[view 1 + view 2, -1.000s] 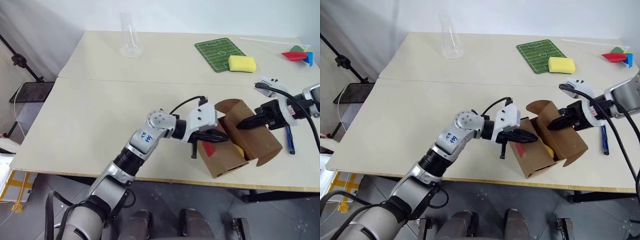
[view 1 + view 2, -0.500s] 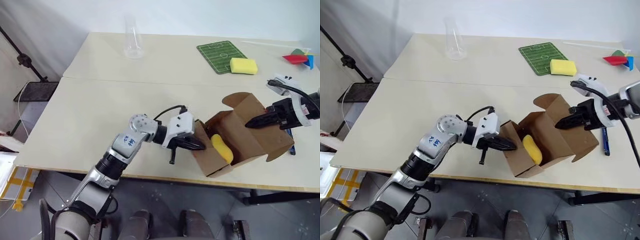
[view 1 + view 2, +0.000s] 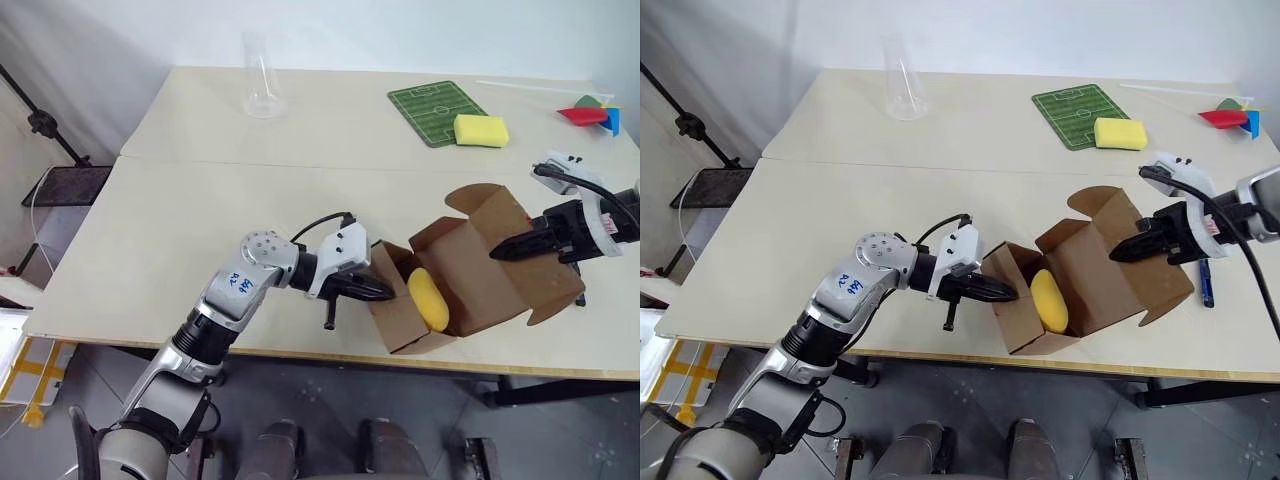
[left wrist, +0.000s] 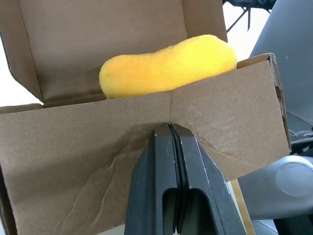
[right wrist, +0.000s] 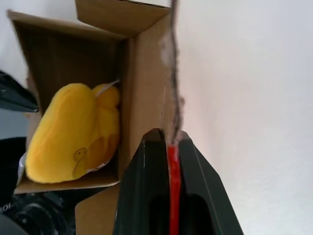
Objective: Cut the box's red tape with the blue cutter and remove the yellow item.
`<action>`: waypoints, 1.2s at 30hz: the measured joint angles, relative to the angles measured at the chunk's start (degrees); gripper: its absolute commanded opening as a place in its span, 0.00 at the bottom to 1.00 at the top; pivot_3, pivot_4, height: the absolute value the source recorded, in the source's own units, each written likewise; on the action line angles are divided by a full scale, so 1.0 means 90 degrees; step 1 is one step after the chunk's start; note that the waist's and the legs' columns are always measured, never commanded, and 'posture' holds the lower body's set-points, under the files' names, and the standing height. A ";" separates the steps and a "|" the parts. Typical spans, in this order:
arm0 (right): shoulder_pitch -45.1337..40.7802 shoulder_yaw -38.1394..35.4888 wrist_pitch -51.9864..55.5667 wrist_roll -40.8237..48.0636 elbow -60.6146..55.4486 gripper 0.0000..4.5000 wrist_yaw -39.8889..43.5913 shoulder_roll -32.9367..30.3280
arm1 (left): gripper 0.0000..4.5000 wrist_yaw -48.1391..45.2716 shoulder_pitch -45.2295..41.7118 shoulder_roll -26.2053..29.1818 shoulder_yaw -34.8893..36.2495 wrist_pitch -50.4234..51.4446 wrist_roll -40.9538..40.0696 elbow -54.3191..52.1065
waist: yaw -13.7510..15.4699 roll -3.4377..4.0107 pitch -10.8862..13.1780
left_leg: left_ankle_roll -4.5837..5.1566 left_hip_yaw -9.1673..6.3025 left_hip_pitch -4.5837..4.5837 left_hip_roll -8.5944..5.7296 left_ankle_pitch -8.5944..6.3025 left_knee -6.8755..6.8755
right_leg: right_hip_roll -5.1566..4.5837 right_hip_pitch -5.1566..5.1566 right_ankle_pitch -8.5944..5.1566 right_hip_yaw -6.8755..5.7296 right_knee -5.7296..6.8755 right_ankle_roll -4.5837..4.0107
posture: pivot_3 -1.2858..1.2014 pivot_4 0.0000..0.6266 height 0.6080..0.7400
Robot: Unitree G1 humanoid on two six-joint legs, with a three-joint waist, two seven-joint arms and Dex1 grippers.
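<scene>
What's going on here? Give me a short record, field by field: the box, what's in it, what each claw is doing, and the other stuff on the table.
box: brown carton near the table's front edge, flaps spread open
contents: yellow item sticking out of the opening
left gripper: shut and empty, against the box's left side
right gripper: shut on the far flap, red tape between its fingers
blue cutter: lying on the table beside the box
other things: clear beaker, green pitch mat, yellow sponge

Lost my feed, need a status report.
Left gripper shut and empty, against box side; right gripper shut on opposite flap. Box open, yellow item still inside. Nothing blocking it.
</scene>
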 measured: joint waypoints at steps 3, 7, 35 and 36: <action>0.0340 -0.0208 0.0009 0.0266 -0.0041 0.03 -0.0272 0.0068 | 0.00 -0.0099 0.0104 0.0361 -0.0005 0.0286 0.0003 -0.0132 | 0.0006 0.0002 -0.0001 | -0.0001 0.0001 -0.0001 -0.0002 0.0001 0.0001 | -0.0001 -0.0002 0.0000 0.0002 0.0001 0.0000 | 0.52 0.24 1.00; 0.0511 -0.0510 0.0010 0.0495 -0.0176 0.03 -0.0640 0.0155 | 0.00 -0.0084 0.0185 0.0406 -0.0051 0.0459 0.0005 -0.0125 | 0.0049 0.0000 0.0000 | 0.0000 -0.0004 -0.0008 -0.0009 0.0000 0.0006 | -0.0004 -0.0003 0.0000 -0.0003 0.0000 0.0000 | 0.52 0.24 1.00; 0.3579 -0.2896 -0.1618 -0.1081 -0.2605 0.82 0.0617 -0.0120 | 1.00 0.0148 -0.0233 0.0732 0.0867 0.0218 -0.0108 0.0348 | 0.0101 0.0001 0.0000 | 0.0017 -0.0010 -0.0016 -0.0029 -0.0007 0.0012 | 0.0008 -0.0020 0.0001 -0.0009 0.0042 0.0001 | 0.52 0.24 1.00; 0.4049 -0.3002 -0.2224 -0.1485 -0.2698 0.88 0.1236 -0.0437 | 1.00 0.0088 -0.0237 0.0902 0.1034 0.0289 -0.0190 0.0352 | 0.0073 0.0001 0.0000 | 0.0024 -0.0003 -0.0013 -0.0030 -0.0011 0.0012 | 0.0011 -0.0019 0.0001 -0.0008 0.0044 0.0002 | 0.52 0.24 1.00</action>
